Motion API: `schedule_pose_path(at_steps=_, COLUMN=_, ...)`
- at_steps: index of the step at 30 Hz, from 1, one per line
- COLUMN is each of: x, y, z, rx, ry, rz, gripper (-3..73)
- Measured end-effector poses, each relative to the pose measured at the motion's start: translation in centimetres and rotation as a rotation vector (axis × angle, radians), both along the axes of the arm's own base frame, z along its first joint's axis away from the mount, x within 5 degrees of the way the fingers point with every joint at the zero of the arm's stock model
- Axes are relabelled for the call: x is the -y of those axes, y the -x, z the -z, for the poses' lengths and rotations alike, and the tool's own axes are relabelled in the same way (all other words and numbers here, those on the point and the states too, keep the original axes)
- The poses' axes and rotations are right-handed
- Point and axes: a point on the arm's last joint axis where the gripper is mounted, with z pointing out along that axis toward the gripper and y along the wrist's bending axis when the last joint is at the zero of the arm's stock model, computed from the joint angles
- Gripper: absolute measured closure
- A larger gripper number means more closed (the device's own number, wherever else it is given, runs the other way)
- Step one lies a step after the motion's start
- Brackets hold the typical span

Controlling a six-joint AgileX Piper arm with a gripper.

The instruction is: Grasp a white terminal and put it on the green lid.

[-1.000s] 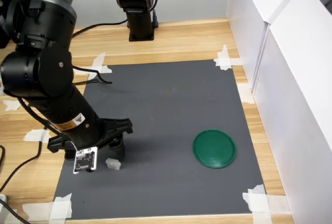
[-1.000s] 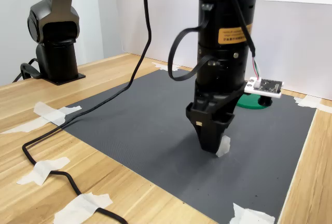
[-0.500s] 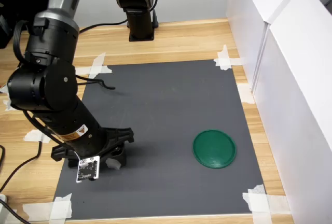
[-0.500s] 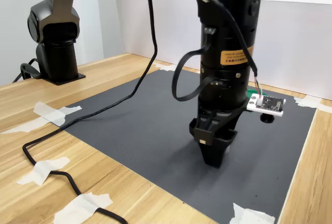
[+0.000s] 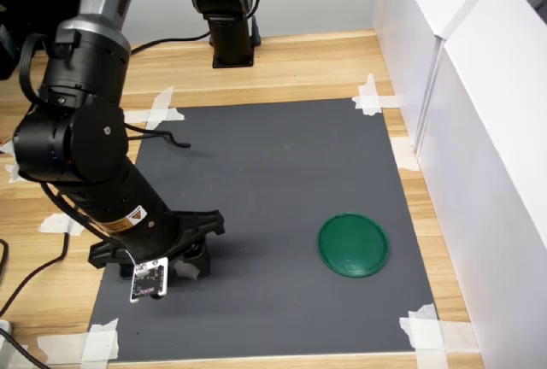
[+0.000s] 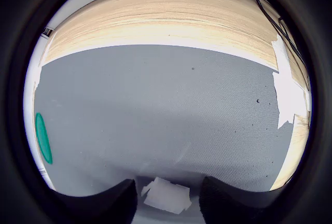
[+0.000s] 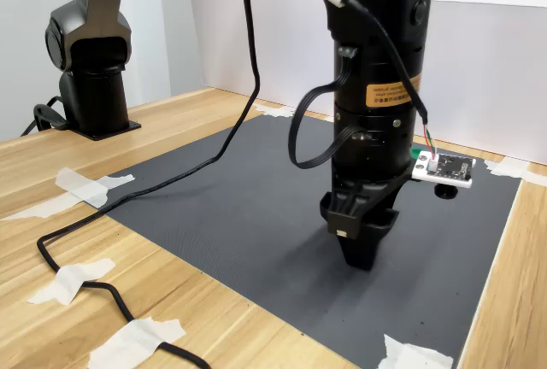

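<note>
The white terminal (image 6: 167, 196) lies on the grey mat (image 6: 155, 105) directly between my two spread fingers (image 6: 98, 203), not yet pinched as far as I can tell, while the green lid (image 5: 353, 245) sits well apart toward the first exterior view's right.

One green lid (image 5: 353, 245), one white terminal (image 6: 167, 195) (seen between the jaws in wrist view). One grey mat (image 5: 282, 181), approx. seven tape scraps (image 5: 369, 96) at its edges.
</note>
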Motion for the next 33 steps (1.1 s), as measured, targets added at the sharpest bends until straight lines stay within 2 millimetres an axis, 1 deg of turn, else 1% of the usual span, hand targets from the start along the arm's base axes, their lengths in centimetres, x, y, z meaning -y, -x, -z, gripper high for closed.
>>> schedule_pose_path(at_steps=1, x=0.0, y=0.0, z=0.0, rx=0.0, ry=0.0, rz=0.0, gripper=22.0)
schedule_pose_path(at_steps=5, x=0.0, y=0.0, z=0.0, rx=0.0, ry=-0.002, rz=0.001, gripper=33.8)
schedule_pose_path(at_steps=7, x=0.0, y=0.0, z=0.0, rx=-0.001, ry=-0.002, rz=0.0, gripper=38.4)
schedule_pose_path(at_steps=16, x=0.0, y=0.1, z=0.0, rx=-0.007, ry=-0.003, rz=-0.002, gripper=38.9)
schedule_pose_path(at_steps=20, x=-0.8, y=0.3, z=-0.1, rx=-0.034, ry=0.01, rz=-0.03, gripper=38.9)
schedule_pose_path(at_steps=23, x=-2.5, y=0.6, z=-0.6, rx=-0.056, ry=0.021, rz=-0.077, gripper=38.9)
schedule_pose_path(at_steps=24, x=-3.4, y=0.7, z=-0.8, rx=-0.059, ry=0.022, rz=-0.098, gripper=38.9)
schedule_pose_path(at_steps=30, x=-9.5, y=1.5, z=-2.7, rx=-0.031, ry=0.025, rz=-0.234, gripper=38.9)
schedule_pose_path(at_steps=33, x=-12.5, y=2.1, z=-3.0, rx=-0.019, ry=0.026, rz=-0.301, gripper=38.9)
